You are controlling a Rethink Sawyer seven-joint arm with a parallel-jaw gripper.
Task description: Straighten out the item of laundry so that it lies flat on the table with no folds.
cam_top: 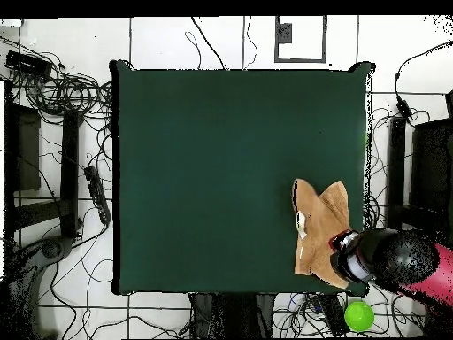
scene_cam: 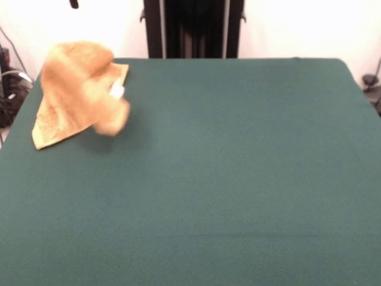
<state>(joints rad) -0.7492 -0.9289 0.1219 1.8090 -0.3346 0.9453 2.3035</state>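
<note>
The orange-tan towel point(scene_cam: 74, 92) is crumpled and bunched up at the far left corner of the dark green table point(scene_cam: 226, 179). One part is humped high and a lower lobe is blurred. Its white tag point(scene_cam: 117, 90) shows on the right side. In the overhead view the towel point(cam_top: 317, 226) lies folded at the table's point(cam_top: 230, 168) right edge, near the bottom corner. The red and black arm reaches in there, and my gripper point(cam_top: 343, 248) is over the towel's lower right corner, seen only from above. A dark tip point(scene_cam: 73, 3) shows at the front view's top edge.
The robot's black pedestal point(scene_cam: 193, 28) stands behind the far edge. A green round object point(cam_top: 358, 315) lies on the floor past the table's corner, beside the arm. Cables and black stands point(cam_top: 53, 168) surround the table on the floor.
</note>
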